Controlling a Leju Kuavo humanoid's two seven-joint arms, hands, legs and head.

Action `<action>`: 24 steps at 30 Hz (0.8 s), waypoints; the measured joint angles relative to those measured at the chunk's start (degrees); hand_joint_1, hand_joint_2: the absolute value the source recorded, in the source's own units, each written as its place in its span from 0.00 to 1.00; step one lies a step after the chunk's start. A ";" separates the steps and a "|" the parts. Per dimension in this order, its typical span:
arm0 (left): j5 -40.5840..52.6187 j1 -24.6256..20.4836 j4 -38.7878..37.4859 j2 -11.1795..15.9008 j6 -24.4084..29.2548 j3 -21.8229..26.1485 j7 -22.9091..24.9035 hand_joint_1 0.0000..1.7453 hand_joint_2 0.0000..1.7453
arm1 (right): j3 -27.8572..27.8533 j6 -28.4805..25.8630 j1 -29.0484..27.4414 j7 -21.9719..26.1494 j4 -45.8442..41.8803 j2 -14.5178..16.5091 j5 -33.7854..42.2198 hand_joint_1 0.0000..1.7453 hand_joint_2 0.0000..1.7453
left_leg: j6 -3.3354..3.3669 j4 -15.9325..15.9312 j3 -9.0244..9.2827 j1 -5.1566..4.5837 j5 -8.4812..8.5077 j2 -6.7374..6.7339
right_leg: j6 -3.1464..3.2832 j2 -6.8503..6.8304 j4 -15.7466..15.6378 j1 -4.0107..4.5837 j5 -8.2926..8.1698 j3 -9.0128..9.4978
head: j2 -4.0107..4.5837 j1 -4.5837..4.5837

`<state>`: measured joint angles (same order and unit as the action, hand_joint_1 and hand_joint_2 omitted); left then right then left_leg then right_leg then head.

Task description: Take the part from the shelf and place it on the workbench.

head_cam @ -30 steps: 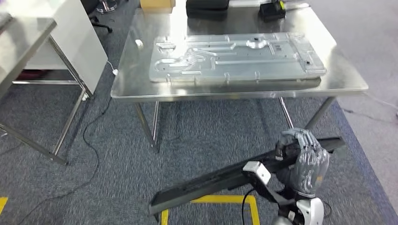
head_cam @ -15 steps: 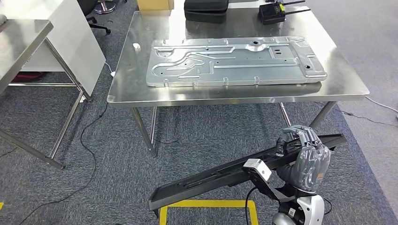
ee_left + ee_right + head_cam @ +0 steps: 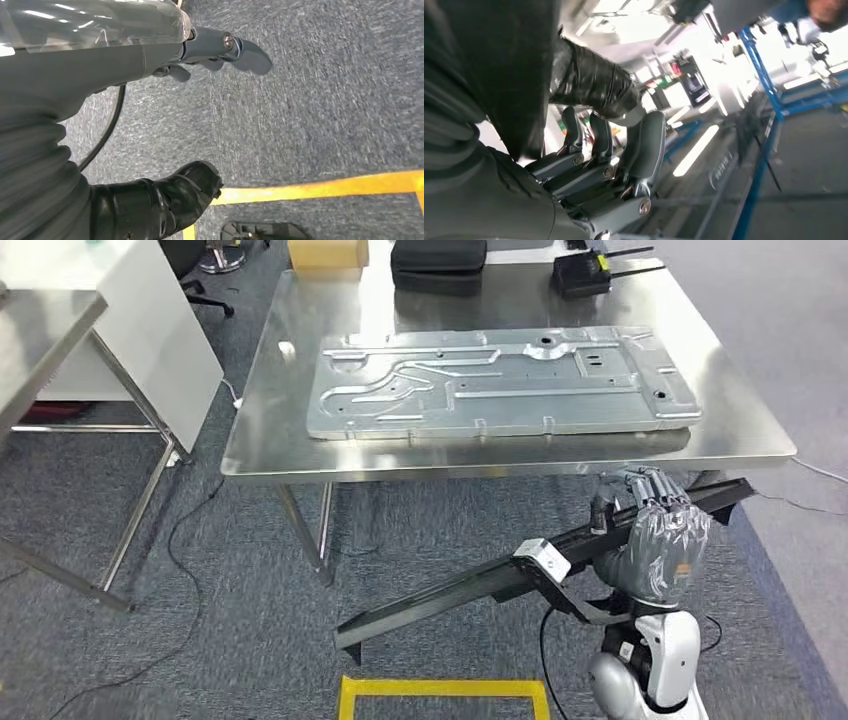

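A long black bar-shaped part slants over the carpet, its low end toward the left and its high end just below the front right edge of the steel workbench. My right hand grips the part near its high end. In the right wrist view the dark fingers wrap around the part. My left hand hangs over the carpet with fingers and thumb apart, holding nothing.
A large aluminium plate covers most of the bench top. Behind it lie a black case, a black radio and a cardboard box. A second steel table stands at left. Yellow floor tape marks the carpet.
The view has moved nearer the workbench. My right hand has lifted the black part, and its high end now sits close under the bench's front edge.
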<state>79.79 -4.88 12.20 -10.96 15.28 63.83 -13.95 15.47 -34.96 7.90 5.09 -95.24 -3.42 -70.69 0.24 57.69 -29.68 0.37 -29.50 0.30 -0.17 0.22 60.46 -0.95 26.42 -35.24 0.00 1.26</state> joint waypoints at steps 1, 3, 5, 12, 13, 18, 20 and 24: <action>0.02 -0.04 0.00 0.00 0.00 -0.15 0.01 0.00 1.00 | -0.11 0.09 0.36 -0.21 0.30 -0.15 -0.01 1.00 1.00 | -0.28 0.22 0.10 0.08 -0.32 -0.03 | 0.34 0.06 -0.26 -0.04 0.12 0.22 | 0.00 -0.03; 0.05 -0.06 0.00 0.01 0.00 -0.34 -0.01 0.00 1.00 | -0.33 0.17 1.13 -0.44 0.85 -0.38 -0.01 1.00 1.00 | -0.81 3.38 -1.21 0.20 -2.02 -0.07 | 1.10 0.06 -0.70 -0.22 0.43 0.94 | 0.00 -0.11; 0.08 -0.04 0.00 0.00 0.00 -0.40 -0.03 0.00 1.00 | -0.43 0.19 1.70 -0.55 1.35 -0.44 -0.01 1.00 1.00 | -1.15 10.90 -5.42 0.29 -4.81 -0.09 | 1.64 -0.06 -0.82 -0.13 0.95 1.57 | 0.00 -0.19; 0.10 0.32 0.00 0.10 0.01 -0.47 -0.04 0.00 1.00 | -0.52 0.30 2.24 -0.59 2.67 -0.67 0.00 1.00 1.00 | 0.86 4.05 -6.27 -0.39 4.54 -0.09 | 1.51 0.22 -0.98 0.65 3.64 5.07 | 0.00 -0.15; 0.10 0.26 0.00 0.16 0.00 -0.49 -0.04 0.00 1.00 | -0.54 0.31 2.36 -0.60 2.78 -0.69 0.00 1.00 1.00 | 1.27 2.34 -5.51 -0.62 4.72 -0.11 | 1.25 0.20 -1.08 0.63 3.87 5.17 | 0.00 -0.13; 0.13 0.31 0.00 0.13 -0.01 -0.53 -0.13 0.00 1.00 | -0.72 0.37 3.04 -0.83 3.07 -0.97 0.02 1.00 1.00 | 2.05 -0.76 -3.21 -0.23 4.06 -0.19 | -0.21 -0.13 0.32 0.52 5.18 4.82 | 0.00 -0.07; 0.15 0.36 0.00 0.07 -0.02 -0.54 -0.15 0.00 1.00 | -0.85 0.44 3.36 -1.00 3.15 -1.20 0.21 1.00 1.00 | 2.31 -1.33 -2.25 -0.04 3.70 -0.25 | -0.67 -0.16 6.83 0.39 7.49 1.08 | 0.00 -0.03; 0.46 0.40 0.00 -0.01 -0.07 -0.56 -0.18 0.00 1.00 | -1.20 0.89 3.43 -1.08 3.48 -1.52 1.51 1.00 1.00 | 2.13 -0.99 -0.41 0.08 1.88 -0.07 | -1.37 -0.19 12.12 -0.17 5.13 -4.88 | 0.00 -0.02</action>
<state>80.25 -4.48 12.20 -10.97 15.21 63.28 -14.13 14.27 -34.07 11.34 4.01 -91.77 -4.94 -69.17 2.36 56.71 -30.09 0.44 -27.61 0.22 -1.54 0.03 72.58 -1.12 31.55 -40.12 0.00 1.24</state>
